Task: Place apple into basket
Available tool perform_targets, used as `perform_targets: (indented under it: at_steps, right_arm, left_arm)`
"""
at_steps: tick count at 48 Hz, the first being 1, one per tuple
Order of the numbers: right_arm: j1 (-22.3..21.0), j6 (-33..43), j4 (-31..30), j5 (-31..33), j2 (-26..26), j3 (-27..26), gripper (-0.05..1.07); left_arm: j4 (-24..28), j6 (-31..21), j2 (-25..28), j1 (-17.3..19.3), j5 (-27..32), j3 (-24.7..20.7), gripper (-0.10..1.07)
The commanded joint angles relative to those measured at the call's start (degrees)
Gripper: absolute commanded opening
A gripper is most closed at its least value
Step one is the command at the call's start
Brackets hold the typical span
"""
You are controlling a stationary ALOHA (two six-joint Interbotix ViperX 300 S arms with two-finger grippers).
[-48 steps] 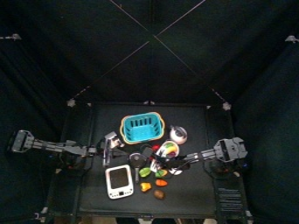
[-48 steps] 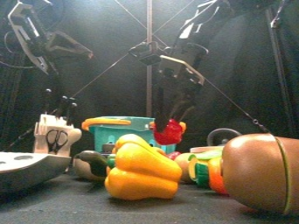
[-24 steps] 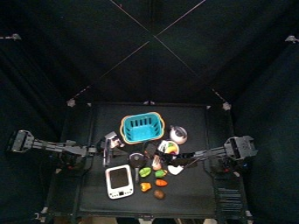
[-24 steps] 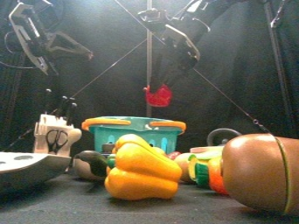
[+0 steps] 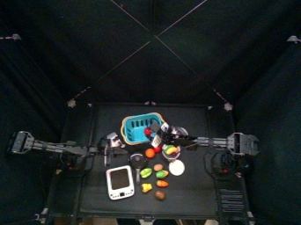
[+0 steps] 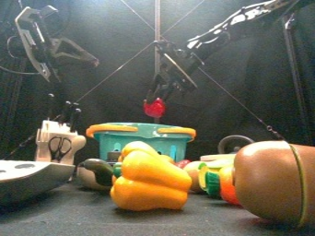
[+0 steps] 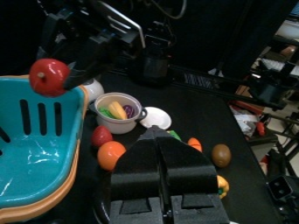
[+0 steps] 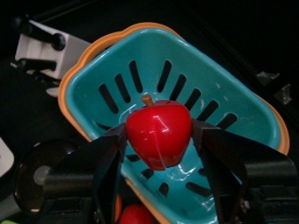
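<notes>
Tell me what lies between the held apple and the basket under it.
Nothing: in the front view, the apple hangs in the right tool above the basket, with only bare air between them.

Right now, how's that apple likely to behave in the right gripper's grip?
The apple looks glossy and round, so it may slip or pivot between the right gripper jaws. It seems stiff. Released above the basket, it would probably roll before settling.
</notes>
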Motion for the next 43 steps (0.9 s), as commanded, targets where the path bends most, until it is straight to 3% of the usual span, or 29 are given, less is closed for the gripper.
perform_targets:
  at_steps: [1, 10, 25, 43]
  right_arm:
    - [-2.11, -0.18, 0.88, -3.52, 0.00, 0.26, 0.69]
    - [-3.96, -0.18, 2.29, -7.65, 1.49, 1.85, 0.74]
    - [-3.78, -0.44, 2.37, -7.73, 1.49, 2.90, 0.92]
    - [-3.78, -0.62, 2.11, -7.73, 1.49, 2.90, 0.94]
  left_arm:
    - [0.00, 0.00, 0.09, 0.09, -0.18, -0.62, 0.01]
    - [0.00, -0.09, 0.09, 0.09, -0.18, -0.44, 0.01]
    - [0.00, -0.09, 0.09, 0.18, -0.18, -0.44, 0.01]
    - [-0.09, -0.18, 0.00, 0.18, -0.18, -0.53, 0.01]
